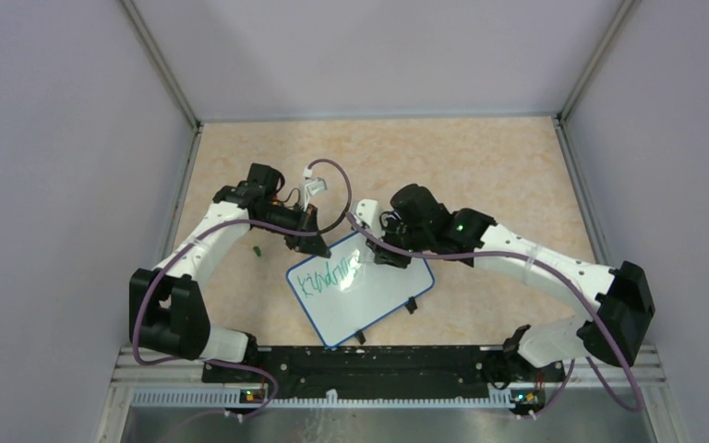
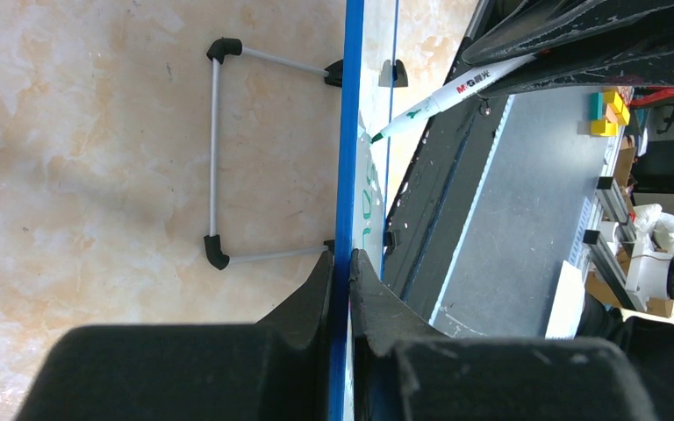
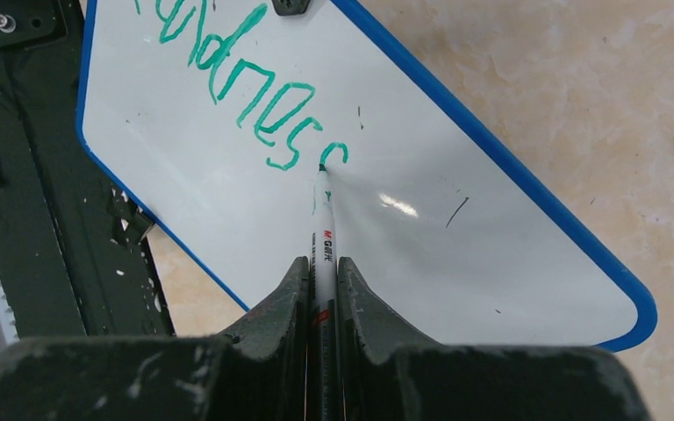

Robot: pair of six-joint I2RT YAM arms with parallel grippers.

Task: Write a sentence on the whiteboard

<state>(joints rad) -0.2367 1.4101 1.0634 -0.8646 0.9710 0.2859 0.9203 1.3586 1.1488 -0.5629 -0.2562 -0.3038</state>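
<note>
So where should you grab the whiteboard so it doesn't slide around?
Probably the thin blue rim at the whiteboard's far long edge, coming in edge-on from the far side. The board is flat and thin, so one finger fits each face, clear of the green writing. The left gripper is pinching it that way.

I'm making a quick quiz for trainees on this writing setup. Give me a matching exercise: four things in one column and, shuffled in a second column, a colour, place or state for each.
Column one:
1. whiteboard rim
2. marker
3. left end effector
4. right end effector

Column two:
A. tip at the end of the green writing
B. shut on the marker
C. blue
D. shut on the whiteboard's edge

Pairs: 1-C, 2-A, 3-D, 4-B
</note>
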